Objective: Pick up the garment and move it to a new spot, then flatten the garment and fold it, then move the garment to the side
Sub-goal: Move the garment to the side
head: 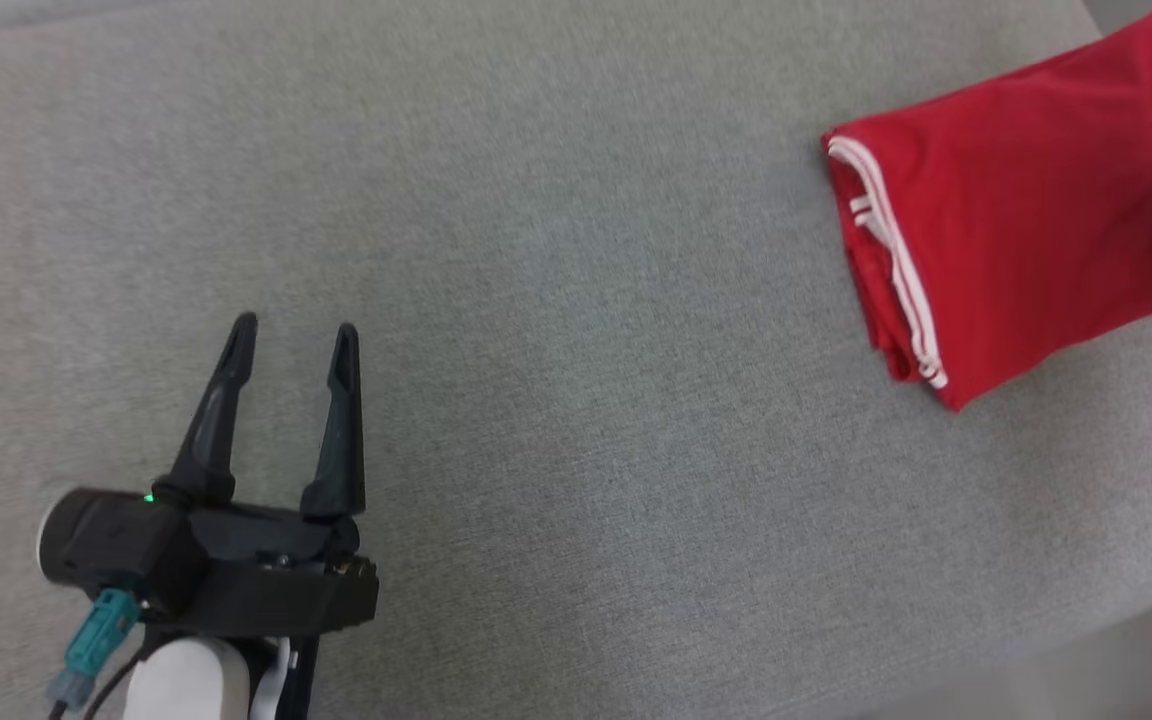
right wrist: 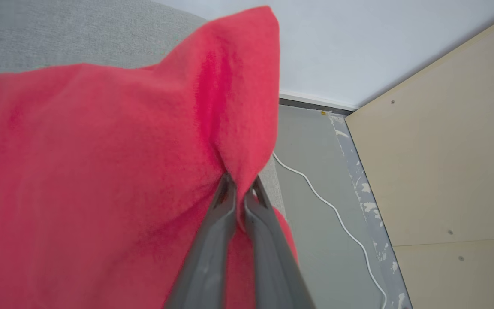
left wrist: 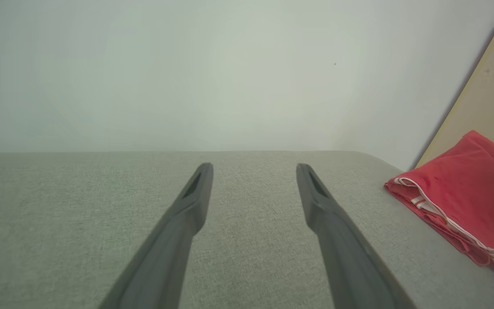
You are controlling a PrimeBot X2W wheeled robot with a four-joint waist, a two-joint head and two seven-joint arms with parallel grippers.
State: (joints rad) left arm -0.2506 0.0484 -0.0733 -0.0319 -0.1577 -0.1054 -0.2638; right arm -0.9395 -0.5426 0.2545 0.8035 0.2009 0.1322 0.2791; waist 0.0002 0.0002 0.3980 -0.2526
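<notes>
Our right gripper is clamped on the folded red garment at the right edge of the grey bench, so we should slide it low and level, while our left gripper rests, fingers apart.

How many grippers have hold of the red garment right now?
1. The right gripper is shut on a pinch of the red garment. The left gripper is open above the grey fabric surface, apart from the garment.
</notes>
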